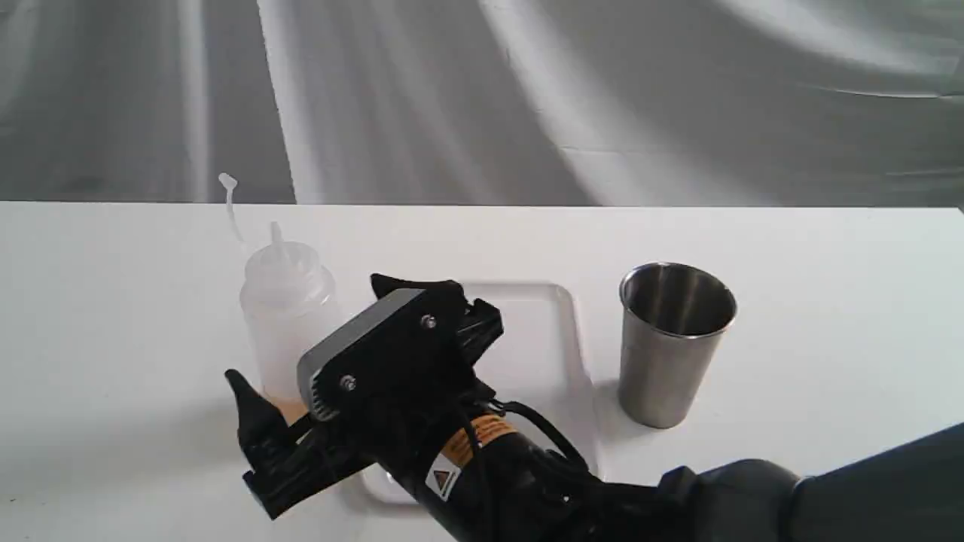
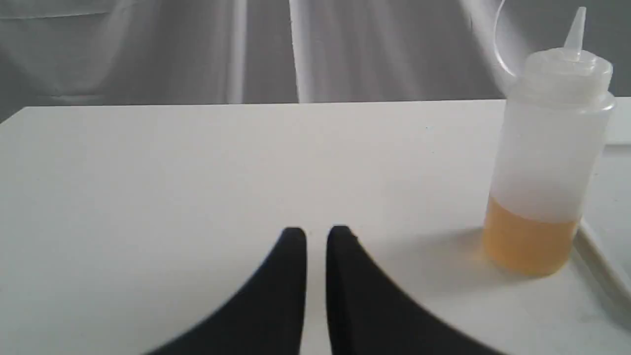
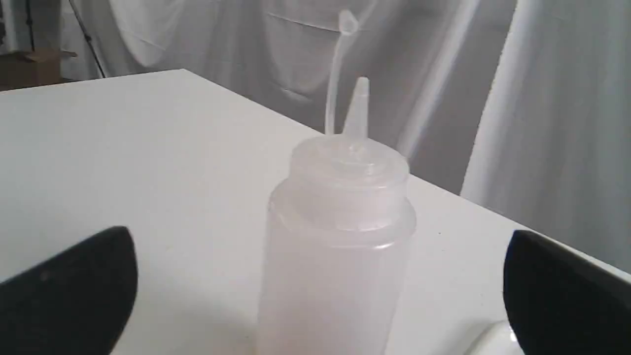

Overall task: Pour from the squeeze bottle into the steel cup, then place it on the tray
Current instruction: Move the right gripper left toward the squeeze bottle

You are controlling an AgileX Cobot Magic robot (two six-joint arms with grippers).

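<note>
Presently, right gripper (image 3: 318,246) spread wide astride upright squeeze bottle (image 1: 286,316), left gripper (image 2: 316,236) nearly closed, empty, steel cup (image 1: 672,346) frame-right of tray (image 1: 550,354).

squeeze bottle (image 1: 286,316) upright betw. wide-set jaws of right gripper (image 3: 318,236), gap either side, tray (image 1: 574,331) just beside bottle, steel cup (image 1: 670,354) beyond tray, well apart, bare table (image 1: 113,301) on bottle's other side, ext. view

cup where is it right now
In the exterior view the cup stands upright on the table, right of centre, just past the right edge of the tray; the bottle stands off its opposite, left side.
</note>
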